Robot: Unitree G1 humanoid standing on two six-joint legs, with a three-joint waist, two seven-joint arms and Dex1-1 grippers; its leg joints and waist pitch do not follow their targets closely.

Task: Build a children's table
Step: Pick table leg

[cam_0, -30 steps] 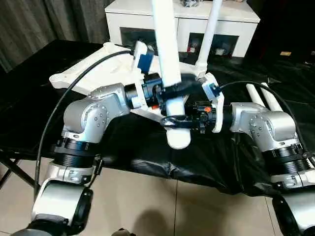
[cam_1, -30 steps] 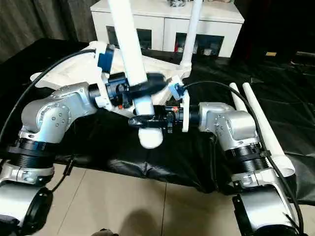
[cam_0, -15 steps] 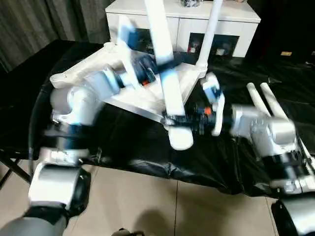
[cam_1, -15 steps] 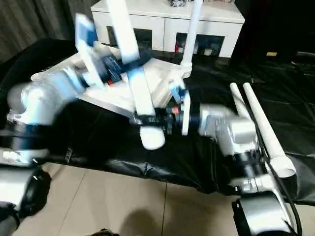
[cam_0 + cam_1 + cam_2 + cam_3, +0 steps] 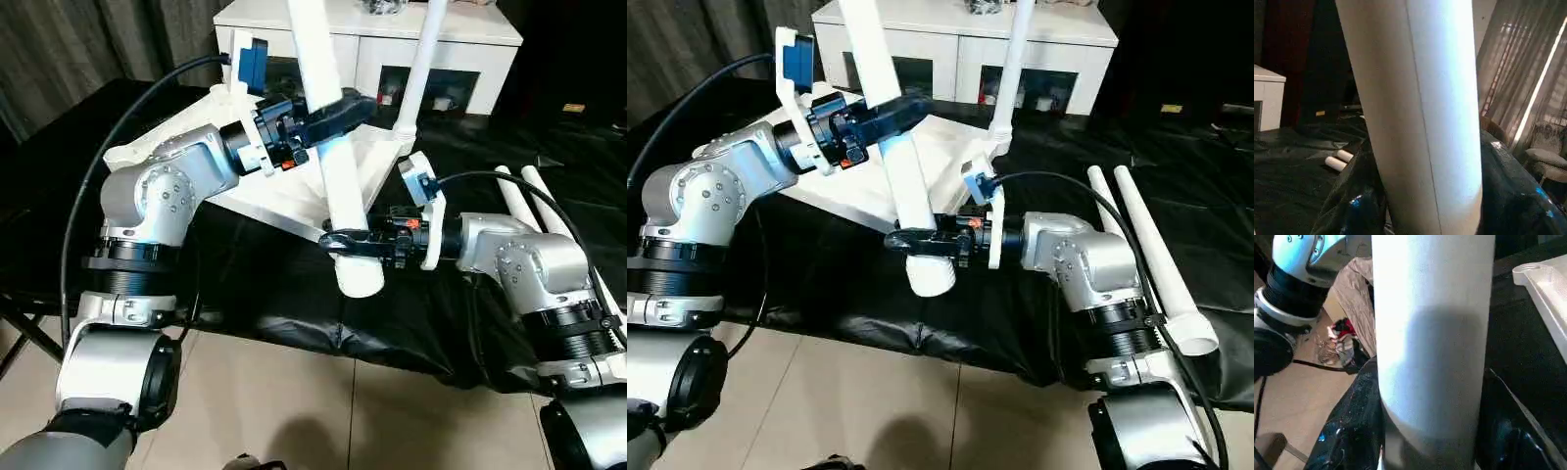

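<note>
Nearest the camera, the long tapered white plastic tube leg (image 5: 338, 186) hangs in the air over the front edge of the worktop (image 5: 245, 284), which is draped in black sheeting, its wide open end lowest and closest, its long axis rising steeply and leaning slightly away toward the robot's left as it runs out of the top of the head views. The right gripper (image 5: 345, 241) is clenched around that leg just above the wide end, reaching in sideways from the robot's right with the forearm about level. Higher up the same leg, the left gripper (image 5: 333, 108) is clamped on it too, its arm bent at the elbow and reaching in from the left, so both arms carry one leg at two heights; both wrist views are filled by the tube between dark fingers. Just behind the held leg lies the white plastic rectangular tabletop (image 5: 196, 142), underside up and tilted, with a second white tube leg (image 5: 416, 64) already standing in a far corner socket. Two more white tube legs (image 5: 1141, 245) lie side by side on the black sheeting well apart to the right. Farthest back stands a white cabinet (image 5: 460, 44). The next move likely depends on swinging the held leg's end toward a free corner socket behind it.
</note>
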